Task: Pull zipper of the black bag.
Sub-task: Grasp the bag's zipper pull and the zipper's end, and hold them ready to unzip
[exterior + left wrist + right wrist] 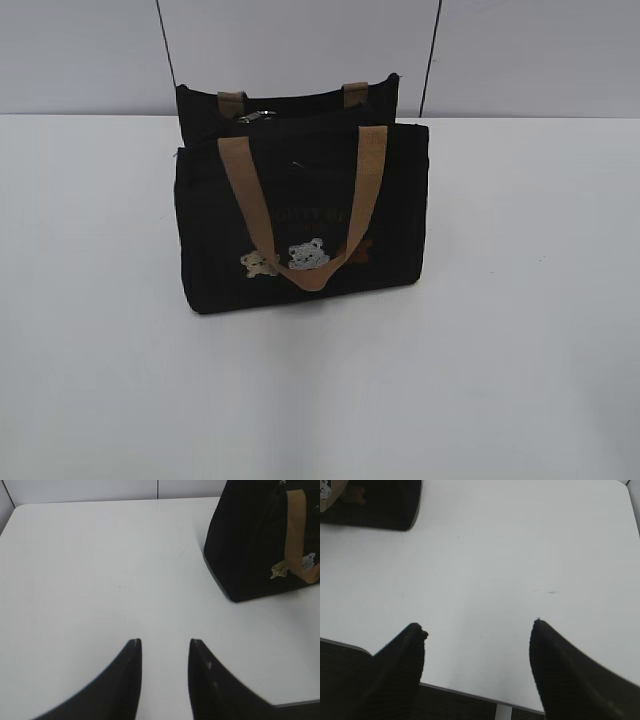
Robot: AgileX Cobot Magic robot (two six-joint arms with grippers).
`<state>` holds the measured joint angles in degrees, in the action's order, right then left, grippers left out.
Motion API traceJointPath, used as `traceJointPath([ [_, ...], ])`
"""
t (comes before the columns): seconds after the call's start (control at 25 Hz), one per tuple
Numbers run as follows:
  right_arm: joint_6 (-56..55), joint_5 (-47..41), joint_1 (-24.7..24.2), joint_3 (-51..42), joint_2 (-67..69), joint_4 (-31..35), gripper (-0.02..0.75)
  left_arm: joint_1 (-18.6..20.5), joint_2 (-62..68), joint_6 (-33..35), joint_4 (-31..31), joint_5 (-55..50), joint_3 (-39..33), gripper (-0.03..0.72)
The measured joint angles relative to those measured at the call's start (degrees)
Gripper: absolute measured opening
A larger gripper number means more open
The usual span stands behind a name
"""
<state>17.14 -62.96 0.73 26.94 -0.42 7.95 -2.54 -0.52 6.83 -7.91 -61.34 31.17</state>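
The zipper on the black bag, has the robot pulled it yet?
Not yet, nothing looks done. The black bag stands untouched on the white table, and its silver zipper sits near the left end of the top. Both grippers, left and right, are open, empty and away from the bag. Still left: reach the bag, grip the tab, pull it.

Flat, even light washes the white tabletop [520, 300] nearly shadowless, while the black bag [300, 215] loses detail in soft, slightly blurred darkness.
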Motion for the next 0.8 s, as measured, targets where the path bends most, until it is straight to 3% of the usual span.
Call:
traceJointPath([
  [0.48,-0.1,0.0,0.0,-0.1,0.0,0.8,0.501,0.0,0.0,0.0,-0.2,0.0,0.0,0.252],
  [0.72,-0.1,0.1,0.0,1.0,2.3,1.0,0.501,0.0,5.9,0.0,-0.9,1.1,0.6,0.435],
  [0.8,-0.1,0.3,0.0,2.9,6.1,1.1,0.501,0.0,9.7,0.3,-1.0,3.7,2.2,0.452],
])
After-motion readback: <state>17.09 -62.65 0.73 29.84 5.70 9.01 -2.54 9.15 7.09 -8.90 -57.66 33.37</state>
